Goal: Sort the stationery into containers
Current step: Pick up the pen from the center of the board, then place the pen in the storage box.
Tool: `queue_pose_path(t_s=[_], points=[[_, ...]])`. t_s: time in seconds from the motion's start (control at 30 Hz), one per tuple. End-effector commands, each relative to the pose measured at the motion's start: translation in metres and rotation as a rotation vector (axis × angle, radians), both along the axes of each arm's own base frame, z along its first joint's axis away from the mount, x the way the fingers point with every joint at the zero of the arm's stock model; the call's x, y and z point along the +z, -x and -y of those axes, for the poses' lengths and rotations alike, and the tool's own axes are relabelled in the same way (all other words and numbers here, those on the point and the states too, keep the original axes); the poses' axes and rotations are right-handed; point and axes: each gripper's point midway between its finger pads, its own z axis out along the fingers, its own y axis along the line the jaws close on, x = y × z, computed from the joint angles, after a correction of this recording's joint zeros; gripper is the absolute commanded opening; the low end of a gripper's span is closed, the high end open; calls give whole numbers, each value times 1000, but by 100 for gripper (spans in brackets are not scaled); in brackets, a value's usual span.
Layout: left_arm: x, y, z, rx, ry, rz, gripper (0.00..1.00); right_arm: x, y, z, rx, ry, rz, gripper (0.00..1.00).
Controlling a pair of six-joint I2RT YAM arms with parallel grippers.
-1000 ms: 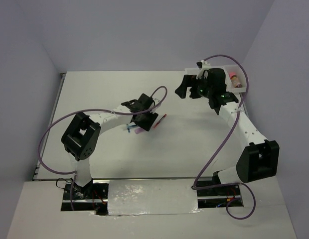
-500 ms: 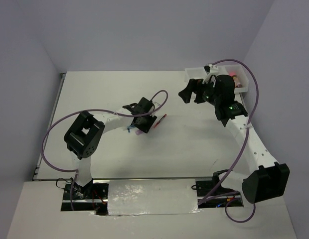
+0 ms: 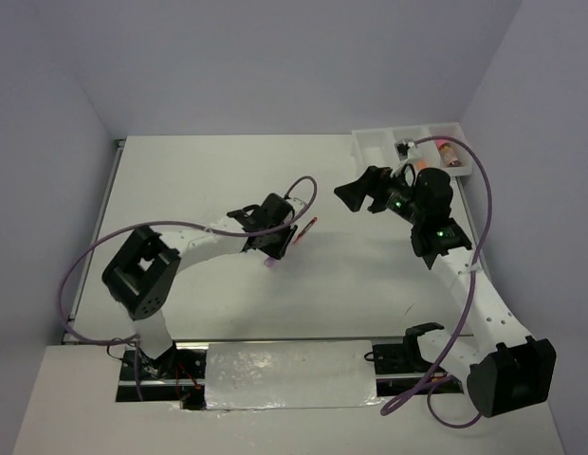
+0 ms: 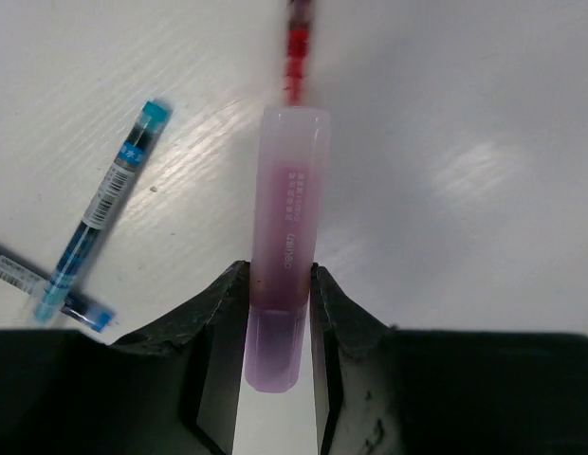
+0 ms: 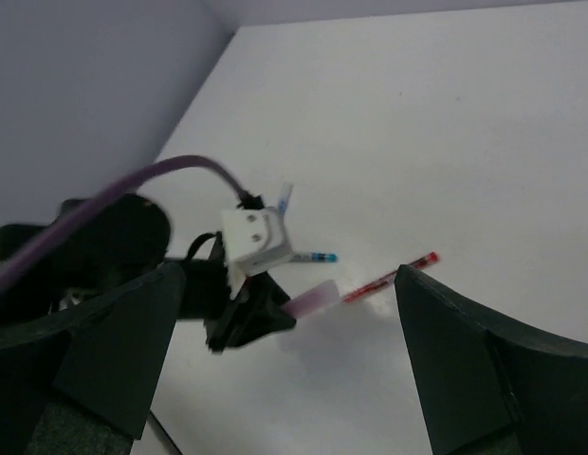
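Gripping purple highlighter (image 4: 289, 190) by its near end with left gripper (image 4: 280, 284), fingers (image 4: 218, 322) pressed against both sides, far end pointing away from wrist. Working near middle of desk (image 3: 209, 171), slightly left of centre. Cannot tell whether highlighter rests on surface or hangs just above. Seeing red pen (image 4: 296, 57) just beyond highlighter's far end, roughly in line with it, and blue pen (image 4: 114, 204) lying to its left, apart from the grip. Holding right gripper (image 3: 358, 190) spread wide with nothing between, hovering over right half of desk, facing left arm. Noting white tray (image 3: 379, 150) at far right corner, pink-capped tube (image 3: 450, 152) in its rightmost compartment
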Motion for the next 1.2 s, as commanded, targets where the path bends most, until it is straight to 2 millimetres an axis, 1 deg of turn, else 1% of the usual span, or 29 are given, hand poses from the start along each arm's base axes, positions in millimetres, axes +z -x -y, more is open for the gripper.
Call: queue_pose_path(t_s=[0.0, 0.03, 0.07, 0.1, 0.17, 0.2, 0.27, 0.3, 0.37, 0.47, 0.53, 0.57, 0.63, 0.67, 0.7, 0.73, 0.77, 0.8, 0.83, 0.87, 0.9, 0.93, 0.97, 1.0, 1.03, 1.07, 1.1, 1.13, 1.17], points=[[96, -7, 41, 7, 308, 196, 0, -6, 2, -17, -25, -254, -53, 99], [95, 1, 41, -2, 341, 208, 0, -4, 5, -20, -48, -333, -84, 99], [106, 2, 43, 10, 393, 234, 0, -10, 5, -24, -66, -356, -102, 99], [130, 7, 47, -9, 472, 280, 0, -17, 5, -31, -95, -367, -127, 98], [150, 11, 54, -27, 582, 332, 0, -27, 4, -42, -116, -378, -174, 98], [153, 15, 55, -38, 606, 333, 0, -28, 5, -50, -124, -378, -185, 97], [169, 17, 61, -53, 678, 357, 0, -37, 4, -59, -132, -372, -215, 96], [170, 20, 62, -61, 695, 358, 0, -38, 6, -66, -125, -370, -224, 96], [184, 23, 67, -81, 754, 375, 0, -42, 7, -75, -113, -367, -241, 95], [194, 28, 72, -115, 800, 383, 0, -54, 10, -93, -85, -350, -279, 89], [199, 29, 73, -121, 813, 392, 0, -60, 10, -99, -89, -343, -293, 72], [201, 30, 72, -119, 817, 394, 0, -62, 10, -99, -92, -348, -292, 55], [204, 30, 72, -118, 820, 398, 3, -62, 10, -100, -90, -355, -292, 45], [205, 30, 72, -123, 818, 403, 11, -58, 9, -102, -85, -357, -277, 30], [206, 29, 72, -123, 817, 405, 19, -61, 6, -103, -83, -347, -275, 19], [205, 29, 72, -120, 812, 404, 47, -55, 3, -105, -70, -347, -251, 1], [203, 24, 69, -91, 789, 404, 78, -50, -3, -104, -64, -319, -196, 0], [200, 19, 65, -61, 763, 405, 99, -50, -11, -100, -78, -285, -165, 0], [190, 13, 61, -9, 719, 390, 99, -43, -32, -79, -159, -249, -122, 0], [196, 4, 57, 43, 688, 395, 99, -45, -47, -62, -192, -144, -61, 0], [174, -7, 33, 169, 550, 382, 99, -46, -62, -46, -230, -73, -39, 0], [165, -12, 23, 232, 497, 372, 99, -37, -92, -35, -271, -9, -26, 0], [166, -17, 10, 302, 447, 377, 99, -64, -111, 6, -342, 154, -91, 0], [149, -16, -17, 422, 335, 355, 99, -66, -128, 21, -363, 220, -104, 0], [146, -19, -31, 470, 300, 349, 99, -77, -154, 31, -367, 297, -158, 0], [146, -19, -40, 496, 281, 344, 99, -83, -171, 57, -401, 386, -166, 0], [142, -19, -51, 519, 255, 329, 99, -84, -187, 72, -434, 425, -177, 0], [141, -18, -55, 523, 244, 325, 99, -85, -211, 83, -451, 453, -189, 0], [141, -17, -59, 528, 235, 324, 99, -85, -224, 107, -487, 485, -189, 0]])
